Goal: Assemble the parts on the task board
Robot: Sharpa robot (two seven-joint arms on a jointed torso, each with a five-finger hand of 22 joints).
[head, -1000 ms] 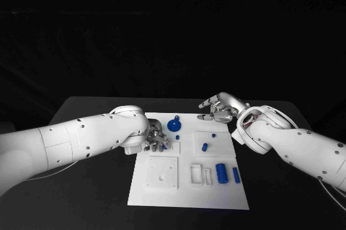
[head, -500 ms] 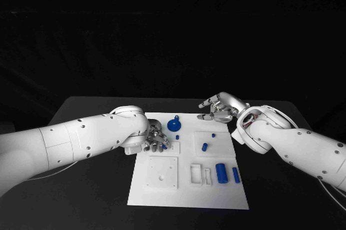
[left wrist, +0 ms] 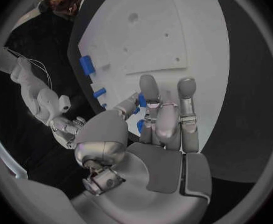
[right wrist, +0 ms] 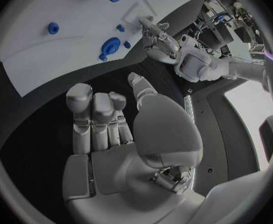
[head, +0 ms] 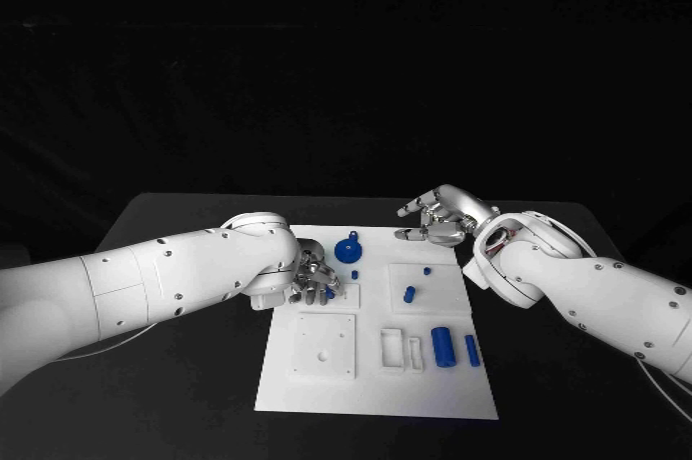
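1. Board: I see the flat white task board point(head: 378, 400) mid-table, with raised square plates.
2. Left hand point(head: 310, 280) at its ten o'clock edge; my left wrist view shows fingers point(left wrist: 150, 92) pinching a small blue part point(left wrist: 141, 100).
3. Right hand point(head: 437, 220) at one o'clock, fingers loosely apart, holding nothing.
4. Round blue gear point(head: 348, 249) near twelve o'clock.

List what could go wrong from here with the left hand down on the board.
1. The left hand has its fingers on a small blue part; the grip looks shallow, so it may slip out.
2. A small blue peg stands close beside those fingers and could get knocked.
3. The blue round part sits between the two hands; the right hand, hovering at the task board's far edge, might bump it if it comes in.
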